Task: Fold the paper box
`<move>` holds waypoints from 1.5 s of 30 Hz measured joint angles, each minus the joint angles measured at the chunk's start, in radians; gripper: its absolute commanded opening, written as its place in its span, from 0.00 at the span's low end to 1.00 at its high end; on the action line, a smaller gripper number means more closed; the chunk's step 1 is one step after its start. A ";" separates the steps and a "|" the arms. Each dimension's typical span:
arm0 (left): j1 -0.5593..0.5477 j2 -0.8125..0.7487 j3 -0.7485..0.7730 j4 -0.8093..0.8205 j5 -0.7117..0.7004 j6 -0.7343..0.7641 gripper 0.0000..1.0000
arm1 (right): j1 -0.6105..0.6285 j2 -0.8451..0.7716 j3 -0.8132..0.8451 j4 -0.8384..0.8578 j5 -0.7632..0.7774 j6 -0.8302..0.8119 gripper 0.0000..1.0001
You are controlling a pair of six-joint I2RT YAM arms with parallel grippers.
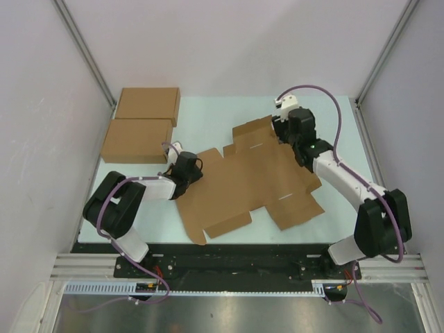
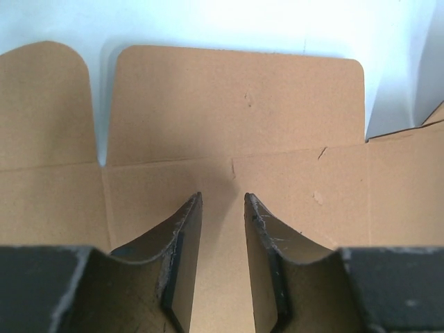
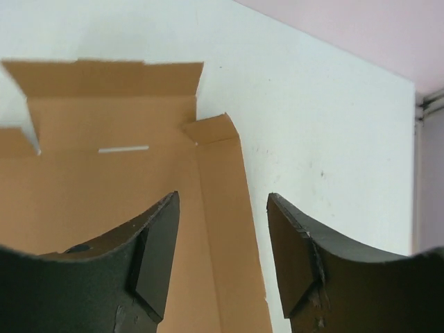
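The paper box [image 1: 250, 182] lies flat on the table as a brown die-cut sheet with tabs and slits. My left gripper [image 1: 189, 171] is at the sheet's left edge. In the left wrist view its fingers [image 2: 186, 236] stand a narrow gap apart over the cardboard [image 2: 236, 104], and nothing shows pinched between them. My right gripper [image 1: 286, 133] is at the sheet's far right corner. In the right wrist view it [image 3: 223, 195] is wide open, with the sheet's edge strip [image 3: 222, 208] running between the fingers and one finger over bare table.
Two made-up brown flat boxes [image 1: 147, 105] [image 1: 137, 140] lie at the back left of the pale table [image 1: 222, 118]. White walls and metal frame posts close in the sides and back.
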 measured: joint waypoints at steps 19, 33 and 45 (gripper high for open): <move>0.000 0.018 0.000 0.039 0.003 -0.026 0.34 | -0.538 0.449 0.061 0.046 -0.755 0.445 0.64; -0.001 0.021 -0.001 0.045 0.001 -0.025 0.33 | -0.492 0.578 0.138 0.012 -0.887 0.420 0.36; -0.011 0.014 0.033 -0.013 -0.001 -0.005 0.55 | -0.429 0.533 0.157 -0.082 -0.743 0.352 0.02</move>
